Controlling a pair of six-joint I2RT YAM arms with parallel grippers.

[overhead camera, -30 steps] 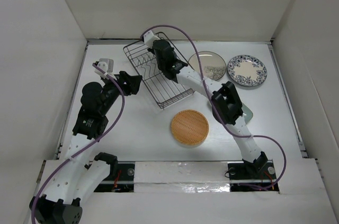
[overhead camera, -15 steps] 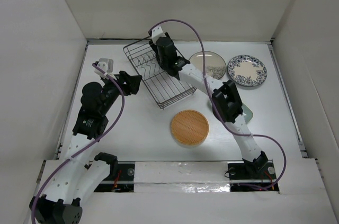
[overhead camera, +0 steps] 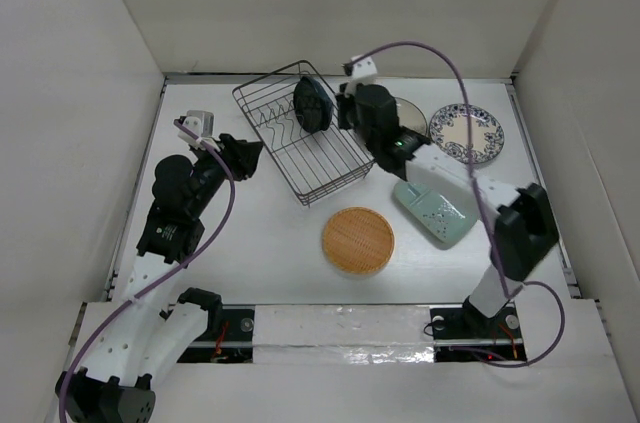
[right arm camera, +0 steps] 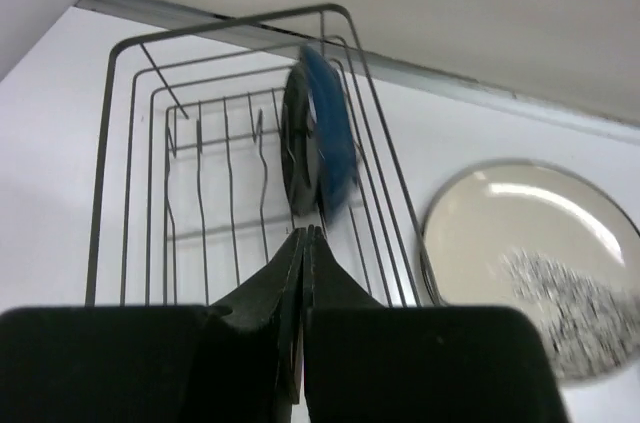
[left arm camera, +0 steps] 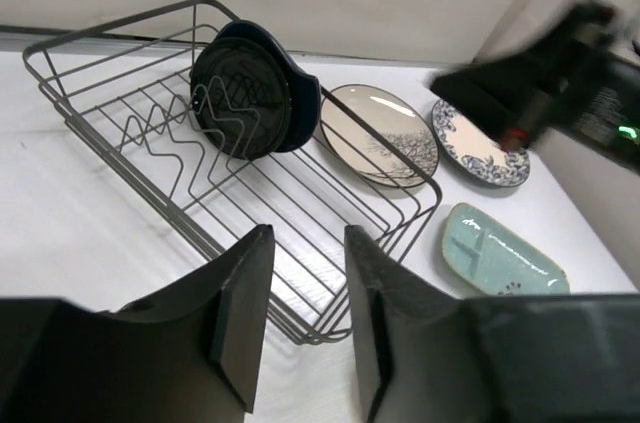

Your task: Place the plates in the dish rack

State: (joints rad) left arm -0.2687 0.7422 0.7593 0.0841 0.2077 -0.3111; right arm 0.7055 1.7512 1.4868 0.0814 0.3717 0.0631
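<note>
Since a second ago the right arm has swung back off the dish rack (overhead camera: 271, 149) toward the right, uncovering the dark blue plate (overhead camera: 312, 105), which stands on edge among the prongs at the rack's far end. The right gripper (right arm camera: 303, 235) has its fingers pressed together on nothing; the blue plate lies just ahead of its tips, apart from them. The left gripper (left arm camera: 305, 243) is spread and empty, hovering by the rack's near left side, with the plate well beyond it. On the table (overhead camera: 260, 243) lie the orange woven plate (overhead camera: 358, 240) near the rack's front corner, the pale green plate (overhead camera: 433, 213), the beige dark-rimmed plate (left arm camera: 378, 133) just beside the rack, and the floral-rimmed plate (overhead camera: 467, 133)
</note>
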